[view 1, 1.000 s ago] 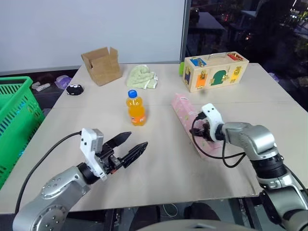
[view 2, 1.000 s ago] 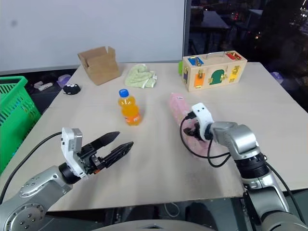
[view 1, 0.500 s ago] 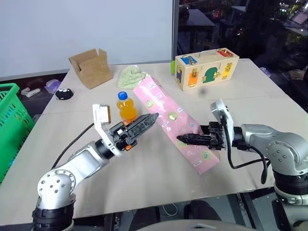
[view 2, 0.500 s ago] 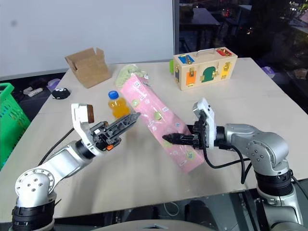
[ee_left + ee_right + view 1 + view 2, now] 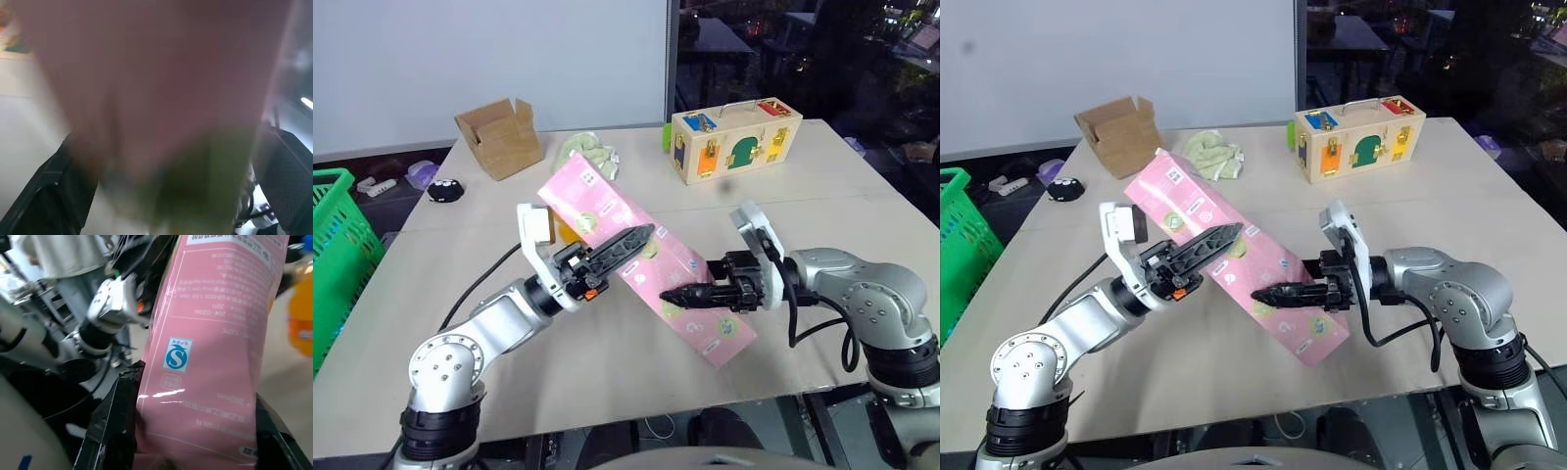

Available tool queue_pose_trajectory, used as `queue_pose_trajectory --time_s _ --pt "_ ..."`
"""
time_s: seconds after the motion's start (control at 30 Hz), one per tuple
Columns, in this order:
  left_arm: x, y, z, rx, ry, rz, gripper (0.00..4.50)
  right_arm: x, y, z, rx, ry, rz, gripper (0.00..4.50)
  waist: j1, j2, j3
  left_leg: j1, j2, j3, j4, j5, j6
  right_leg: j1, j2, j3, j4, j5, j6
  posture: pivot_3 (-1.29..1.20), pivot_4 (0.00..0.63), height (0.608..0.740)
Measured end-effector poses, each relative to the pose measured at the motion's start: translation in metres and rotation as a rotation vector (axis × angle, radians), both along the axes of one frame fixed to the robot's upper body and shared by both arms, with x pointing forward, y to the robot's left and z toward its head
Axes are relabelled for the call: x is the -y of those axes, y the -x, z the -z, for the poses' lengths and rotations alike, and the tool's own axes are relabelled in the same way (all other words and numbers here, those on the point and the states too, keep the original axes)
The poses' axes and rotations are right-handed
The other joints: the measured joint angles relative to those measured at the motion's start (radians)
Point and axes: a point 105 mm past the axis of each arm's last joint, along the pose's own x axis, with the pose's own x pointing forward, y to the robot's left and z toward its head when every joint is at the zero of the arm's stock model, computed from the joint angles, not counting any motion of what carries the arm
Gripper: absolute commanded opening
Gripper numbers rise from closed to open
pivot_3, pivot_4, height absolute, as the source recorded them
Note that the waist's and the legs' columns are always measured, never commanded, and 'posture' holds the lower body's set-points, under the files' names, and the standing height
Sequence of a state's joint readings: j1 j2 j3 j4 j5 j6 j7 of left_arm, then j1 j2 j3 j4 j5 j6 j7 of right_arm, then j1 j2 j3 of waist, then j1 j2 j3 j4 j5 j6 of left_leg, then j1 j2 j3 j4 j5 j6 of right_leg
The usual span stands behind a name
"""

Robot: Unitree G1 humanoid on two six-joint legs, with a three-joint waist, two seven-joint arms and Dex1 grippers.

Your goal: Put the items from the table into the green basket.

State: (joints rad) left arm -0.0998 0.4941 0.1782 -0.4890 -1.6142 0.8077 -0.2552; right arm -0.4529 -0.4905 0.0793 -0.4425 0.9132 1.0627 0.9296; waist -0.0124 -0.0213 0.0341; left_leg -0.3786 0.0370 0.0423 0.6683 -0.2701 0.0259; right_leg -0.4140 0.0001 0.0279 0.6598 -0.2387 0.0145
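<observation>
The long pink carton hangs tilted above the table, its upper end toward the left. My right gripper is shut on its lower part, one black finger on each side. My left gripper stands open astride the upper part, with one finger across the front face. The orange-drink bottle stands behind the carton and is almost hidden in the head views. The green basket sits off the table's left edge, well away from both grippers.
At the back of the table stand an open cardboard box, a crumpled green cloth and a wooden lock box. A small black object lies near the left edge. A person stands off to my left.
The right gripper has lifted the pink carton off the table and swung it left, covering the bottle. The left gripper has risen and come around the carton's upper part. The camera also shifted.
</observation>
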Motion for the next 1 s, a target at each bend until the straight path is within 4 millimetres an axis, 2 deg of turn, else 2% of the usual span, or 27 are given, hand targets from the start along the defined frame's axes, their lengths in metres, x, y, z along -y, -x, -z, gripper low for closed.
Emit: queue_pose_trajectory --time_s 0.03,0.07,0.17,0.2,0.27,0.37,0.4,0.53,0.6,0.67,0.7,0.73,0.83,0.9,1.0 --pt "0.0 0.0 0.0 0.0 0.004 -0.002 4.5 0.0 -0.001 0.0 -0.001 0.001 -0.002 1.72 0.001 0.0 0.0 0.0 0.0 0.0 0.0 0.0 0.0 0.0 0.0 0.0 0.0 0.0 0.0 0.06 0.0 0.74" --pt "0.0 0.0 0.0 -0.001 0.006 -0.004 3.99 -0.001 -0.003 -0.001 -0.003 0.0 -0.006 1.69 0.002 0.0 0.0 0.0 0.0 -0.001 0.0 0.0 0.0 0.0 0.0 0.0 0.0 0.0 0.0 0.06 0.0 0.74" --pt "0.001 0.002 -0.002 0.009 0.016 -0.002 2.88 -0.002 -0.004 -0.001 -0.021 -0.009 -0.016 1.69 0.004 0.0 0.0 -0.001 0.0 -0.002 0.0 0.0 0.0 0.0 0.0 0.0 0.0 0.001 -0.001 0.07 0.0 0.74" --pt "0.001 0.003 -0.004 0.015 0.024 0.003 2.45 -0.002 -0.003 -0.002 -0.039 -0.026 -0.028 2.06 0.005 0.0 0.0 -0.001 0.0 -0.002 0.0 0.0 0.0 0.0 0.0 0.0 0.0 0.001 -0.002 0.07 0.0 0.74" --pt "0.0 0.004 -0.005 0.018 0.029 -0.005 2.44 -0.004 -0.003 -0.003 -0.051 -0.045 -0.039 2.75 0.006 0.0 0.0 -0.001 0.0 -0.002 0.0 0.0 0.0 0.0 0.0 0.0 -0.001 0.002 -0.002 0.07 0.0 0.74" --pt "-0.002 0.003 -0.005 0.018 0.025 -0.024 2.44 -0.004 -0.006 -0.005 -0.035 -0.059 -0.025 4.19 0.008 0.0 0.0 -0.001 0.0 -0.002 0.0 0.0 0.0 0.0 0.0 0.0 0.0 0.001 -0.001 0.07 0.0 0.74" --pt "-0.003 0.003 -0.005 0.018 0.02 -0.031 2.44 -0.004 -0.007 -0.006 -0.023 -0.062 -0.016 4.42 0.008 0.0 0.0 -0.001 0.0 -0.002 0.0 0.0 0.0 0.0 0.0 0.0 0.0 0.001 0.0 0.07 0.0 0.74" --pt "-0.015 0.002 -0.011 0.05 -0.054 -0.083 2.44 0.003 -0.017 -0.009 0.073 -0.041 0.049 4.42 0.01 0.0 0.0 -0.001 0.0 -0.001 0.0 0.0 0.0 0.0 0.0 -0.001 0.0 0.0 0.0 0.09 0.0 0.74" --pt "-0.03 0.003 -0.019 0.085 -0.105 -0.145 2.44 0.011 -0.024 -0.009 0.145 -0.011 0.098 4.42 0.009 0.0 0.0 -0.001 0.0 -0.001 0.0 0.0 0.0 0.0 0.0 -0.001 -0.001 0.0 0.0 0.11 0.0 0.74" --pt "-0.056 0.005 -0.032 0.124 -0.139 -0.25 2.44 0.019 -0.031 -0.009 0.226 0.024 0.147 4.42 0.01 0.0 0.001 -0.001 0.001 -0.001 -0.001 0.0 0.0 -0.001 -0.001 0.0 -0.001 0.0 0.0 0.11 0.0 0.74" --pt "-0.058 0.005 -0.033 0.125 -0.141 -0.259 2.44 0.019 -0.031 -0.009 0.232 0.025 0.151 4.42 0.01 0.0 0.001 -0.001 0.001 -0.001 -0.001 0.0 0.0 -0.001 -0.001 0.0 -0.001 0.0 0.0 0.17 0.0 0.74" --pt "-0.077 0.008 -0.045 0.157 -0.147 -0.344 2.44 0.021 -0.034 -0.012 0.287 0.031 0.166 4.42 0.024 0.0 0.001 0.0 0.001 -0.002 -0.001 0.0 0.0 0.0 -0.001 -0.001 -0.001 -0.001 -0.002 0.17 0.0 0.74" --pt "-0.102 0.017 -0.046 0.134 -0.175 -0.446 2.44 0.003 -0.029 -0.019 0.35 -0.017 0.103 4.42 0.028 0.0 0.002 0.0 0.003 -0.001 -0.002 0.0 0.0 -0.001 -0.001 -0.001 0.0 -0.002 -0.002 0.24 0.0 0.74" --pt "-0.12 0.024 -0.047 0.127 -0.197 -0.537 2.44 -0.02 -0.024 -0.025 0.42 -0.033 0.031 4.42 0.038 0.0 0.003 0.0 0.004 -0.001 -0.002 0.0 0.0 -0.001 -0.001 -0.002 0.0 -0.002 -0.002 0.27 0.0 0.74" --pt "-0.128 0.031 -0.048 0.123 -0.213 -0.59 2.44 -0.037 -0.021 -0.032 0.446 -0.068 -0.027 4.42 0.076 -0.002 0.003 0.0 0.004 -0.002 -0.002 0.0 -0.001 0.0 -0.003 -0.004 -0.001 -0.002 -0.003 0.36 0.0 0.74"
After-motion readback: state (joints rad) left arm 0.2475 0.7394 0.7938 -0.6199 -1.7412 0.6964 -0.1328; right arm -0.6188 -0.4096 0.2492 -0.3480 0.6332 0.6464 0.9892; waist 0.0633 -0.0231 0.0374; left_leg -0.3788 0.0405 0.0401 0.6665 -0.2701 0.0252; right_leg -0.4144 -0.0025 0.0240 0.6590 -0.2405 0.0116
